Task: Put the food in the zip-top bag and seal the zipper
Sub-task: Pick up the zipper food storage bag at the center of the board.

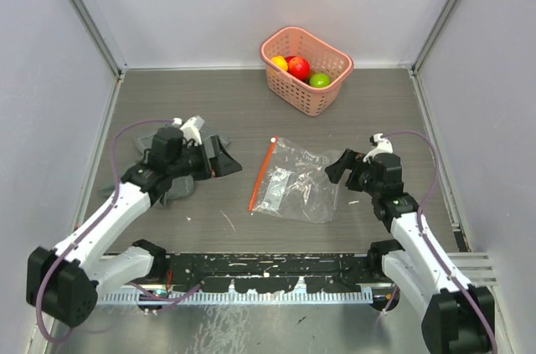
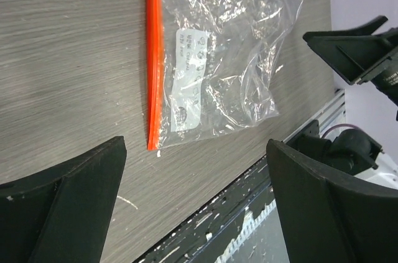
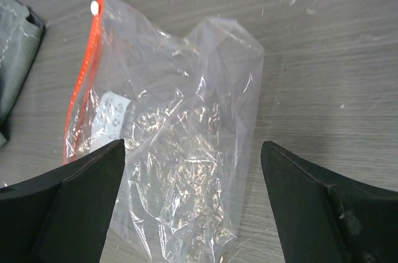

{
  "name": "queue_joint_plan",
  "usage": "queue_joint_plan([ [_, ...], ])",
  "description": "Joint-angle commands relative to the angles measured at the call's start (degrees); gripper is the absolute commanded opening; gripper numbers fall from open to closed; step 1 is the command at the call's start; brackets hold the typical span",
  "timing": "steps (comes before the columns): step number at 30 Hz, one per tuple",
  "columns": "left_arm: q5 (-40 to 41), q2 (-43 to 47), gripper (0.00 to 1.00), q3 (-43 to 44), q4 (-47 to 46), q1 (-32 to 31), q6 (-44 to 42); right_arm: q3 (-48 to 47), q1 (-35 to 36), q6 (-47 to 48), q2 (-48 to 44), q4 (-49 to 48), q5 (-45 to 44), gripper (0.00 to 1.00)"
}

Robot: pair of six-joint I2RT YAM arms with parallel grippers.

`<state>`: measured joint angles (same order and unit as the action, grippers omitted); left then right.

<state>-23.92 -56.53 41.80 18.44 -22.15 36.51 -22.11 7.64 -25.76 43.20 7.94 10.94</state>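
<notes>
**Zip-top bag** [image 1: 297,180]: clear, crinkled, empty, flat on the counter [image 1: 167,103] between my two pincers.
**Zipper** [image 1: 261,174]: along the bag's left edge, white slider [image 1: 273,139] at the far end. I cannot tell whether the mouth is parted.
**Food** [image 1: 299,67]: red, yellow and green pieces in the pink basket [image 1: 306,94], well apart from the bag.
**Left pincer** [image 1: 228,157]: wide, holding nothing, near the zipper, by the grey cloth [image 1: 172,191].
**Right pincer** [image 1: 337,167]: wide, empty, beside the bag's right edge.
**Step:** the start, with nothing loaded.
**Next, I judge:** hold the mouth open, then fetch from the basket.
</notes>
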Motion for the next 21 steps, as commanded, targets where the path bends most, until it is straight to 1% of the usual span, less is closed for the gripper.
queue_joint_plan([
  [1,1.80,-5.80,0.95,-0.34,-10.31,-4.03,0.91,2.41,-0.26,-3.49,5.35,-12.36,5.58,0.92],
  [8,0.55,-17.89,0.92,0.70,-15.18,-6.26,1.10,4.98,-0.26,-5.09,14.39,-20.55,7.49,0.82],
  [12,0.64,-23.32,0.91,1.30,-17.60,-6.81,1.31,5.89,-0.28,-5.76,18.76,-24.33,7.45,0.72],
  [16,-0.40,-27.47,0.89,1.85,-19.38,-6.94,1.72,5.89,-0.26,-6.47,23.04,-27.26,7.65,0.57],
  [19,-0.98,-29.86,0.88,2.40,-20.32,-6.96,1.86,5.85,-0.26,-6.38,25.13,-28.46,7.54,0.41],
  [21,-1.54,-31.15,0.88,2.36,-21.21,-6.94,2.21,5.66,-0.26,-6.25,26.34,-28.87,7.44,0.27],
])
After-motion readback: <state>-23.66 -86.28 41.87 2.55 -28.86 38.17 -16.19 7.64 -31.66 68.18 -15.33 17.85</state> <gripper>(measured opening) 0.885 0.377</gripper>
